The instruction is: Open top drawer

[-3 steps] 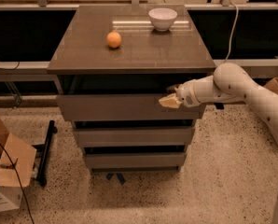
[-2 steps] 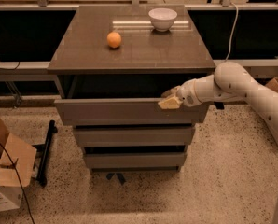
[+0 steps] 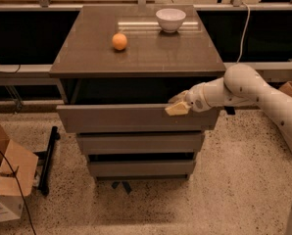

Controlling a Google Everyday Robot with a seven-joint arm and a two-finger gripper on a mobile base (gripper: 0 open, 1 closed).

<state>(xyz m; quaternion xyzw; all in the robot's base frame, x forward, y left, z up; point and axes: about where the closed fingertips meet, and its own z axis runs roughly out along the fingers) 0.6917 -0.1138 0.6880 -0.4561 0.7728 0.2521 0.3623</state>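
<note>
The top drawer is the widest grey-brown front of three under the cabinet top. It stands pulled out toward me, with a dark gap of interior behind its upper edge. My gripper comes in from the right on a white arm and sits on the top edge of the drawer front, right of its middle. One pale fingertip lies over the front face and another reaches behind the panel.
An orange and a white bowl rest on the cabinet top. Two narrower drawers sit below. Cardboard boxes and a black bar lie on the floor at left. A cable hangs at right.
The top drawer front has come out further toward me and sits lower in view. My gripper has moved with it along the front's upper edge.
</note>
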